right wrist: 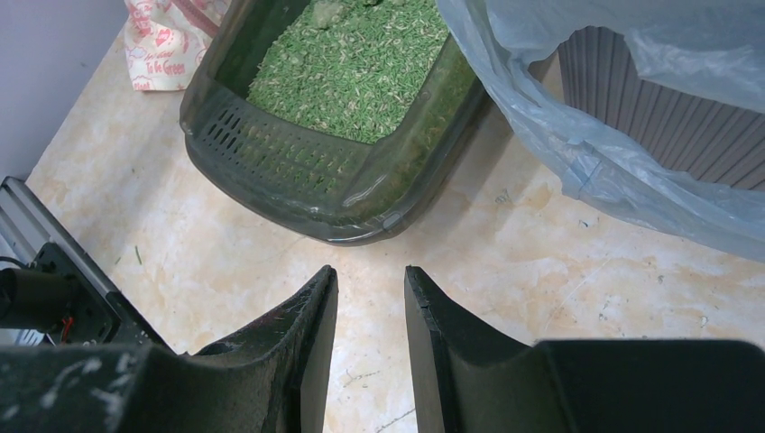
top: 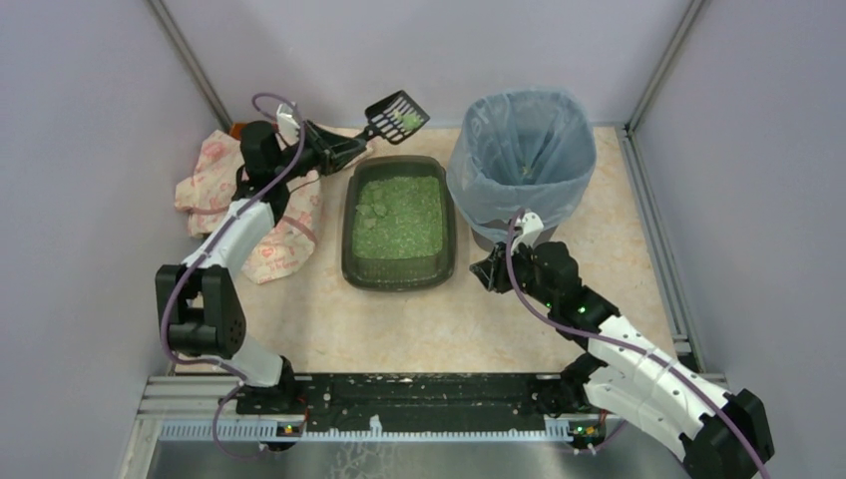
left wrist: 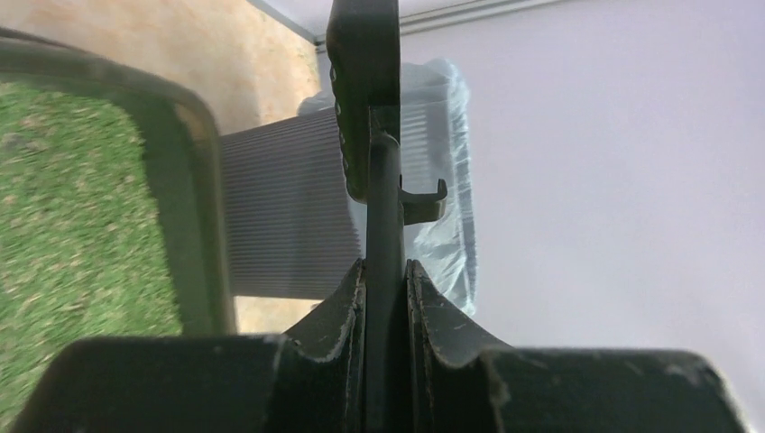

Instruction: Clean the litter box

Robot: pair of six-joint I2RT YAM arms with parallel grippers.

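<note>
The litter box (top: pixel 399 274), a dark grey-green tray of green granules, sits mid-table; it also shows in the left wrist view (left wrist: pixel 194 180) and in the right wrist view (right wrist: pixel 271 153). My left gripper (top: pixel 349 148) is shut on the handle of the black slotted scoop (top: pixel 397 116), held above the box's far edge with green litter in it. In the left wrist view the scoop (left wrist: pixel 365 99) stands edge-on between my fingers. My right gripper (top: pixel 491 271) is open and empty, well above the table just right of the box's near corner (right wrist: pixel 370 275).
A round bin lined with a blue-grey bag (top: pixel 521 160) (right wrist: pixel 631 117) stands right of the box, close to my right gripper. A crumpled printed paper bag (top: pixel 269 230) lies left of the box under my left arm. Walls enclose the table.
</note>
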